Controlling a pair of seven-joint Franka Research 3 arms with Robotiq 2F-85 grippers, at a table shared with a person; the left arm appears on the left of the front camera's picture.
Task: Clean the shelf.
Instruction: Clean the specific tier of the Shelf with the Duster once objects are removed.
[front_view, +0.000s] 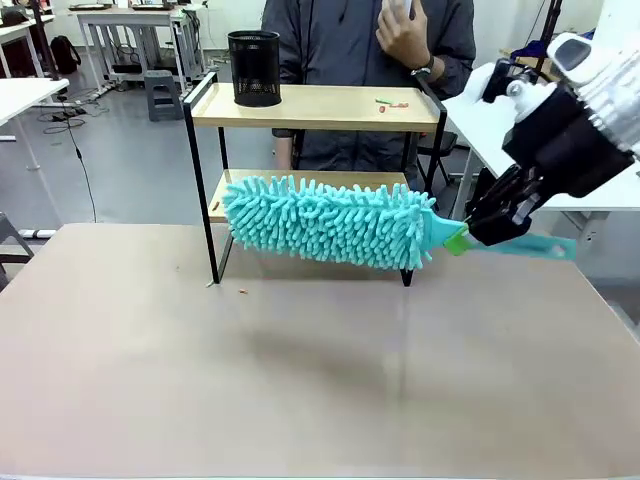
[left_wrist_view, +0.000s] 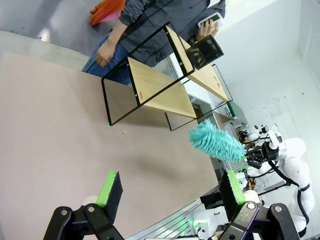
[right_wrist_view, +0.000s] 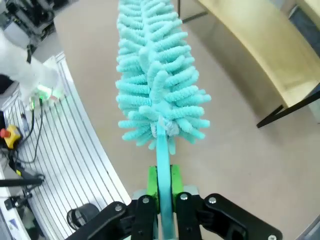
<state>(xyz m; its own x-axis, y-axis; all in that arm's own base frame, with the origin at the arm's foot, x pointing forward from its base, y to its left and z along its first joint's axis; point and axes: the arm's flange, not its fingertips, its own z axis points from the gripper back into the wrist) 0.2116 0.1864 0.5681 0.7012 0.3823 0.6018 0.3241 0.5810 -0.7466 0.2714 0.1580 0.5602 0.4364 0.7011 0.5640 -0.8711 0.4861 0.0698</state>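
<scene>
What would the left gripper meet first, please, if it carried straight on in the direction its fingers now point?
Most likely the shelf. The open left gripper points nearly level toward it with nothing between; the distance is hard to judge.

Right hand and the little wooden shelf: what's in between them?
The fluffy turquoise microfibre duster, gripped by its handle in the right hand, reaches out toward the black-framed wooden two-tier shelf. The front and left wrist views show it.
</scene>
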